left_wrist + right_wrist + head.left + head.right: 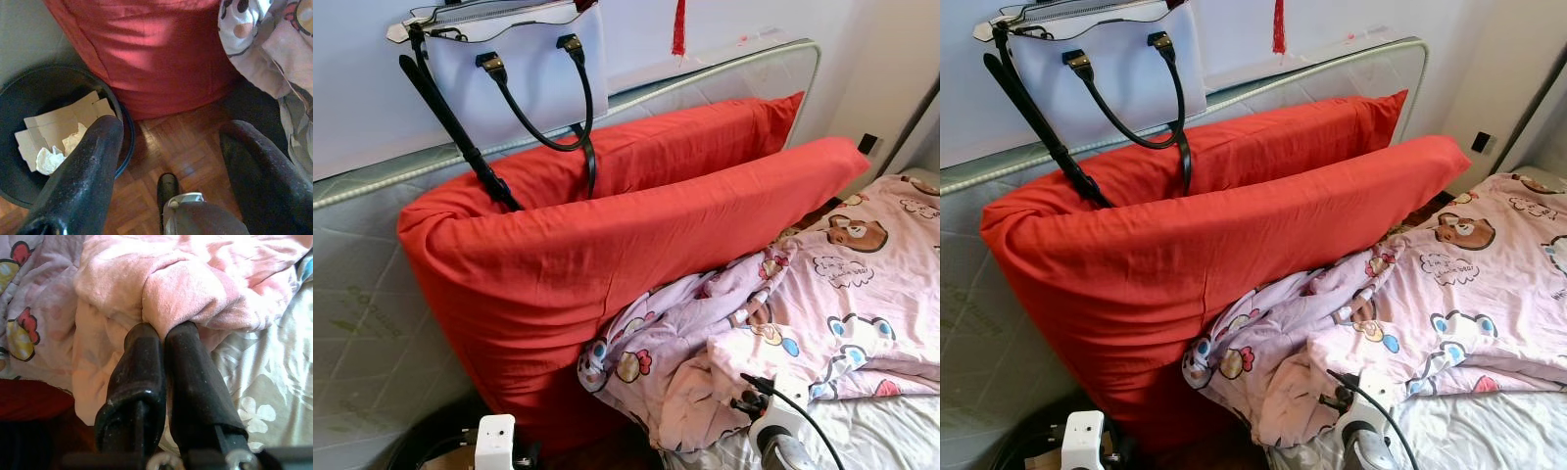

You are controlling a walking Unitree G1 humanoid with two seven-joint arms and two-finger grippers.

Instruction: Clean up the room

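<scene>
**Jaws: left wide apart and empty, right pinched on the quilt**

Right jaws first: on my right wrist feed the right gripper (164,330) has its two black fingers (139,377) pressed side by side, tips buried in a pink fold of the cartoon quilt (842,294). No gap visible between them; I log it as closed on the fabric. From the head camera I see only the wrist of that arm, low at the bed's near edge, with a black cable looping off it.

Left gripper (168,142): fingers spread wide, nothing between them. It hangs over the parquet floor (181,147), beside a dark round bin (124,127) that holds torn cardboard (58,125) and crumpled white paper (49,159).

Scene from the head: quilt is pink with bears and flowers, bunched in a heap at the near left corner of the bed and spread flatter toward the right. It lies on a pale floral sheet (264,382). Quilt's bunched end touches a big red cushion (607,264) standing on edge. Behind the cushion a bare mattress (372,323) leans against the wall. A white handbag (519,69) with black handles sits on top of the mattress edge, strap trailing down onto the cushion. Red tassel (679,29) hangs on the wall above.
</scene>
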